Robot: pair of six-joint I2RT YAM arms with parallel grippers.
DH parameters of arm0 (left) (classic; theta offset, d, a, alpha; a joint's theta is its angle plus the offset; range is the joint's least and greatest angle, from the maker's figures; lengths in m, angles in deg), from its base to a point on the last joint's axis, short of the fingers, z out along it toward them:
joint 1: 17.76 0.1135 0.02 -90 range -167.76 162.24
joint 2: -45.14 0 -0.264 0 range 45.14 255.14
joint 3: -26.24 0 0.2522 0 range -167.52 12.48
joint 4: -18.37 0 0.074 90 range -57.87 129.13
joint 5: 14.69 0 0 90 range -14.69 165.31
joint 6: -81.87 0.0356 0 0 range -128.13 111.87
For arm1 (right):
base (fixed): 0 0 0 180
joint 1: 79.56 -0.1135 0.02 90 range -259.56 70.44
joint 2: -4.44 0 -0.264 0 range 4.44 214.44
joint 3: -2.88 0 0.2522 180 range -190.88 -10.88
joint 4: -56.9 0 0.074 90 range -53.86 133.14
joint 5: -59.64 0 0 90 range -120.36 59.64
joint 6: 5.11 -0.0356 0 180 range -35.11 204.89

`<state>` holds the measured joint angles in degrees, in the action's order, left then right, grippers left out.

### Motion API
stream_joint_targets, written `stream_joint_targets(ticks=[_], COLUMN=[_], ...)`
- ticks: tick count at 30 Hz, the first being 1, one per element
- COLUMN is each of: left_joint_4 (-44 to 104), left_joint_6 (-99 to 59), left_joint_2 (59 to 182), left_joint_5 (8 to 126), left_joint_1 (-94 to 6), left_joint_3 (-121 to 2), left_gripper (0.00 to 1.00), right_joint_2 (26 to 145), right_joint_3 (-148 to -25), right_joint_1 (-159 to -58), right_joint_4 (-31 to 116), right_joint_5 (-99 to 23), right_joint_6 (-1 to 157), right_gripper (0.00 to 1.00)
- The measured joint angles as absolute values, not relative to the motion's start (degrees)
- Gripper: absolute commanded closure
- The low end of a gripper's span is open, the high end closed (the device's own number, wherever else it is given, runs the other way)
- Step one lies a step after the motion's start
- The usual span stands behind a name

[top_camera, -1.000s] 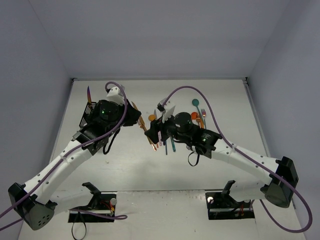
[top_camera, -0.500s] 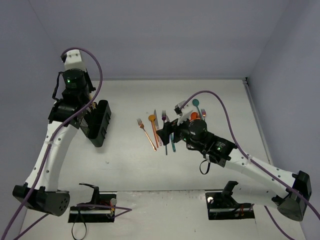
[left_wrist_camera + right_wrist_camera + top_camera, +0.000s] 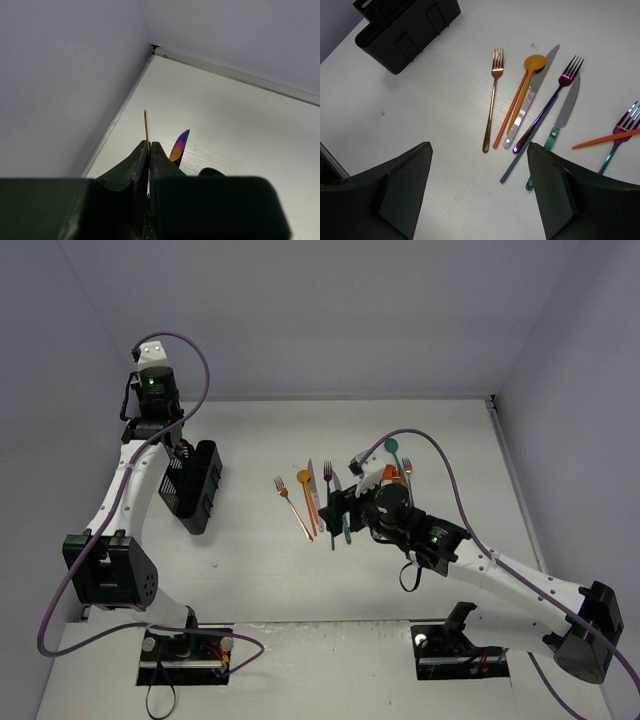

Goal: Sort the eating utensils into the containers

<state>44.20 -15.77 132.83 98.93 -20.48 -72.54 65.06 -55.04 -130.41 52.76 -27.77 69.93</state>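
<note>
The black caddy (image 3: 197, 487) stands at the left and also shows in the right wrist view (image 3: 405, 25). My left gripper (image 3: 180, 449) is over its far end, shut on a thin copper utensil (image 3: 146, 125) seen edge-on. An iridescent knife tip (image 3: 180, 146) stands up just beside it. My right gripper (image 3: 334, 510) is open and empty above the loose utensils. Below it lie a copper fork (image 3: 492, 100), an orange spoon (image 3: 529, 82), a lilac-handled knife (image 3: 532, 97), a purple fork (image 3: 547, 112) and a teal-handled knife (image 3: 563, 112).
More utensils lie to the right: an orange handle (image 3: 605, 139), a teal-purple fork (image 3: 621, 127), a teal spoon (image 3: 391, 446). A thin blue handle (image 3: 517, 165) lies by the purple fork. Walls close the table at the back and both sides.
My left arm has swung from the table's middle to the back left over the caddy, carrying the copper utensil. My right gripper has shifted slightly right and stayed open.
</note>
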Motion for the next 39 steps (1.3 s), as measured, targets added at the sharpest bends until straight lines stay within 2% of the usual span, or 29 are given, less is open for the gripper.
stream_joint_targets(ticks=[27,39], left_joint_4=[32.9,32.8], left_joint_6=[-19.0,-19.4], left_joint_2=[141.1,142.7], left_joint_5=[98.1,98.2], left_joint_1=[-20.5,-20.5], left_joint_3=[-62.2,-61.8], left_gripper=[1.00,0.67], right_joint_2=[65.1,65.1], right_joint_3=[-52.5,-51.6], right_joint_1=[-128.6,-128.6], right_joint_4=[52.6,51.8], right_joint_5=[-28.0,-26.9], right_joint_6=[69.4,68.3], right_gripper=[0.26,0.27])
